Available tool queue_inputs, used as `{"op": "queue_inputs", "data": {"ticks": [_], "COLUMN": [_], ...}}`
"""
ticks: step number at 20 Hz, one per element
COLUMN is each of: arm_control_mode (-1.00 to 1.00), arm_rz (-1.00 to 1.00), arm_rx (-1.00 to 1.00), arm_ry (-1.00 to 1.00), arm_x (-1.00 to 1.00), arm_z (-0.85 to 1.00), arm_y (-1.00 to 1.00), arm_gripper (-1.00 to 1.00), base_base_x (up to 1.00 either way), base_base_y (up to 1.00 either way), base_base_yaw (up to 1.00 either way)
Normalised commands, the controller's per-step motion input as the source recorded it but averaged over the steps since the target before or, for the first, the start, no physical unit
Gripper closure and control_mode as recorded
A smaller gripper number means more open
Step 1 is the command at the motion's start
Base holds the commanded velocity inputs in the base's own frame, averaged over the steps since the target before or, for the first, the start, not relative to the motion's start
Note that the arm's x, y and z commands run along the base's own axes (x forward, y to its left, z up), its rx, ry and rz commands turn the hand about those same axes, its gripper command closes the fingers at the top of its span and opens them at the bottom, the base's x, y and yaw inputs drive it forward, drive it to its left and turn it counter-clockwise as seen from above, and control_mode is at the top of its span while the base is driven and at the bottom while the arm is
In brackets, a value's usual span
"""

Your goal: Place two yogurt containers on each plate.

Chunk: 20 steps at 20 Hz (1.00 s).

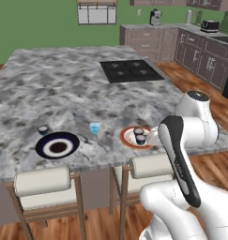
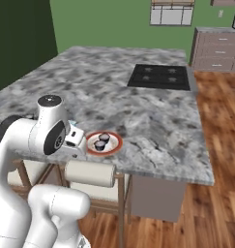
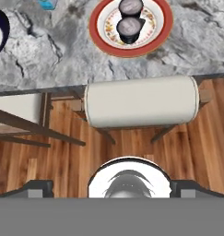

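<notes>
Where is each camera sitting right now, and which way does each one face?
Left base view: behind the arm's left, looking forward and down over the island counter; arm at lower right.
Right base view: behind the arm's right, facing the same counter; arm at lower left.
Hand view: looks down past the counter edge at a stool.
All three share the orange-rimmed plate carrying two dark yogurt cups; left base and hand views also show the navy plate and light-blue tub.

Glossy white rounded arm, black joint bands, grey-capped joints
</notes>
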Motion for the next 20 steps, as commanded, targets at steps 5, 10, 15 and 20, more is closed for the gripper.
{"op": "queue_inputs", "data": {"ticks": [5,10,15,20], "arm_control_mode": [1.00,1.00,1.00,1.00], "arm_rz": [0.00,0.00,0.00,0.00], "arm_rx": [0.00,0.00,0.00,0.00], "arm_ry": [0.00,0.00,0.00,0.00], "arm_x": [0.00,0.00,0.00,0.00], "arm_z": [0.00,0.00,0.00,0.00], "arm_y": [0.00,0.00,0.00,0.00], "arm_gripper": [-1.00,-1.00,-1.00,-1.00], "base_base_x": [-0.16,0.00,0.01,0.00], "base_base_y": [0.95,0.95,0.76,0.25], "base_base_yaw": [0.00,-0.06,-0.11,-0.08]}}
